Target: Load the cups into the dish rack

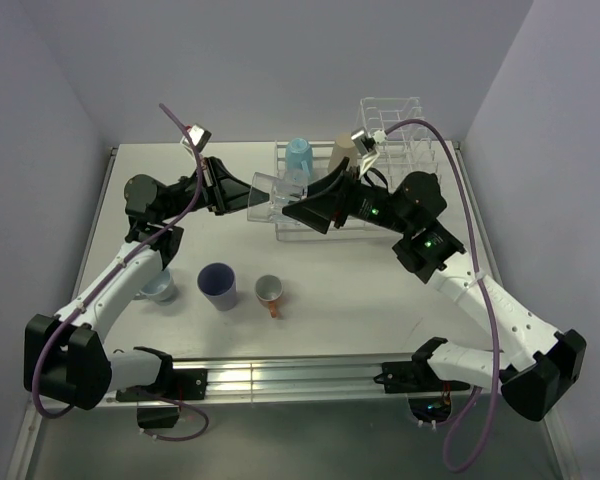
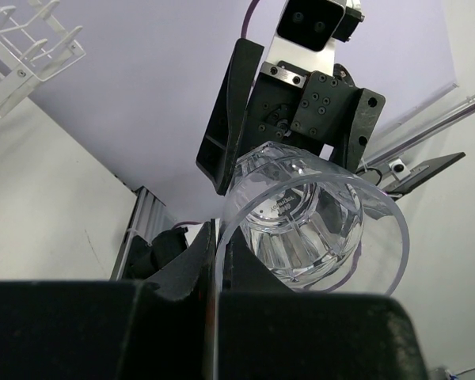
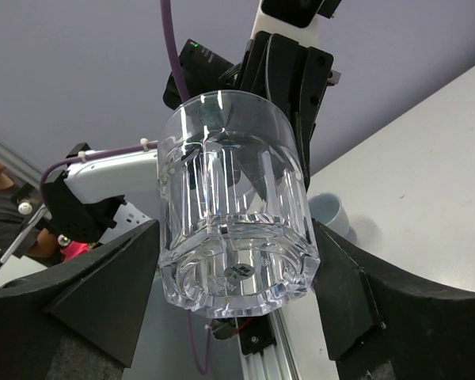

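A clear glass [image 1: 273, 193] hangs on its side in the air, high above the table. My left gripper [image 1: 246, 192] is shut on its rim, which is pinched between the two fingers in the left wrist view [image 2: 214, 261]. My right gripper [image 1: 306, 209] flanks the glass's thick base [image 3: 236, 273], and is still open. A light blue cup [image 1: 299, 155] and a tan cup [image 1: 342, 152] sit in the rack. A purple cup [image 1: 217, 285], an orange-handled mug [image 1: 269, 291] and a pale grey-blue mug [image 1: 160, 288] stand on the table. I cannot make out a second clear glass.
The rack's tall divider section stands at the back right, and its low section [image 1: 310, 222] lies under the grippers. The left arm [image 1: 130, 270] partly covers the grey-blue mug. A metal rail [image 1: 280, 378] runs along the table's near edge.
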Motion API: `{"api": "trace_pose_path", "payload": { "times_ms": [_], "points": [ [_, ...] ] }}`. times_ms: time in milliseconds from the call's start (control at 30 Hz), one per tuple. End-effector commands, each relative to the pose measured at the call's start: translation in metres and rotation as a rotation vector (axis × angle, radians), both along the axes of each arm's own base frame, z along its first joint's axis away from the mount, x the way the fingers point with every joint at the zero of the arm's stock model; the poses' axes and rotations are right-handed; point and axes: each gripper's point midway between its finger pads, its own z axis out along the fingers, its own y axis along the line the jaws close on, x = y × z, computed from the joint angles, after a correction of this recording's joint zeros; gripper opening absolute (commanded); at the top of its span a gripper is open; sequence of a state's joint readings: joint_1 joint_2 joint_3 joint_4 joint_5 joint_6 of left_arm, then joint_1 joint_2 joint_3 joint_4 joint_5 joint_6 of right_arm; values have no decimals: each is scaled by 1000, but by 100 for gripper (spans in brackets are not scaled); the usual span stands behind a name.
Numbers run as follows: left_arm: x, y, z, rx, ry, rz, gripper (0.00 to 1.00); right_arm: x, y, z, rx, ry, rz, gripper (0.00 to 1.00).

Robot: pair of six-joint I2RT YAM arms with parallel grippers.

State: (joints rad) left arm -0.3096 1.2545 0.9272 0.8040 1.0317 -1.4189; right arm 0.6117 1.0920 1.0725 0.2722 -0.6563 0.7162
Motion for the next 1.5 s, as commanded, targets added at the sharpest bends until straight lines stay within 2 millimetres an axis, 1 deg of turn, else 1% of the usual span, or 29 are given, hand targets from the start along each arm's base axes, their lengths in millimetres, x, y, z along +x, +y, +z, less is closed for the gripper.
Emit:
{"api": "trace_pose_path", "payload": {
  "times_ms": [0, 133, 233, 333, 433, 533, 733, 800, 900, 933, 1000, 1033, 1100, 1133, 1167, 1200, 1233, 1267, 1300, 1333, 1400, 1433, 1467],
  "points": [
    [-7, 1, 16, -33, -82, 7, 0, -5, 1, 9, 34, -31, 32, 80],
    [-7, 1, 18, -35, -94, 26, 0, -3, 3, 8, 34, -19, 37, 77],
    [-7, 2, 19, -34, -107, 43, 0, -1, 4, 7, 30, -5, 36, 76],
    [-9, 3, 22, -34, -129, 61, 0, 0, 6, 6, 28, 3, 39, 76],
    [-12, 5, 25, -38, -158, 80, 0, 2, 9, 2, 17, 16, 36, 80],
    [-11, 5, 27, -29, -171, 98, 0, 4, 10, 0, 10, 27, 31, 81],
    [-12, 6, 28, -30, -185, 105, 0, 8, 12, -5, 1, 44, 27, 81],
    [-10, 6, 26, -23, -180, 112, 0, 6, 11, -2, 11, 38, 33, 79],
    [-8, 6, 25, -21, -181, 118, 0, 3, 12, -1, 19, 42, 48, 67],
    [-7, 5, 24, -20, -175, 121, 0, 3, 12, 0, 21, 41, 48, 56],
    [-7, 5, 23, -19, -176, 123, 0, 3, 12, -1, 20, 46, 52, 43],
    [-5, 5, 22, -17, -173, 126, 0, 2, 12, 1, 22, 42, 52, 31],
    [-4, 5, 20, -11, -170, 130, 0, 1, 12, 3, 26, 41, 57, 19],
    [-3, 5, 18, -5, -160, 132, 1, 0, 11, 5, 30, 40, 56, 6],
    [-3, 5, 16, -1, -161, 136, 5, 0, 11, 5, 32, 41, 55, 0],
    [-3, 6, 18, -1, -164, 141, 9, 1, 11, 5, 30, 45, 49, 0],
    [-2, 6, 16, 3, -152, 150, 18, 2, 10, 7, 34, 44, 41, 0],
    [-1, 6, 16, 10, -161, 159, 24, 2, 9, 8, 35, 40, 34, 0],
    [0, 6, 17, 15, -162, 166, 32, 3, 8, 6, 30, 46, 25, 0],
    [0, 7, 18, 19, -166, 171, 35, 3, 6, 9, 32, 42, 16, 0],
    [2, 7, 18, 30, -162, 187, 40, 5, 4, 6, 15, 44, -6, 0],
    [2, 8, 21, 30, -169, 195, 43, 6, 1, 11, 19, 36, -30, 0],
    [3, 9, 20, 38, -164, 204, 44, 8, 0, 8, 2, 37, -45, 0]
  ]
}}
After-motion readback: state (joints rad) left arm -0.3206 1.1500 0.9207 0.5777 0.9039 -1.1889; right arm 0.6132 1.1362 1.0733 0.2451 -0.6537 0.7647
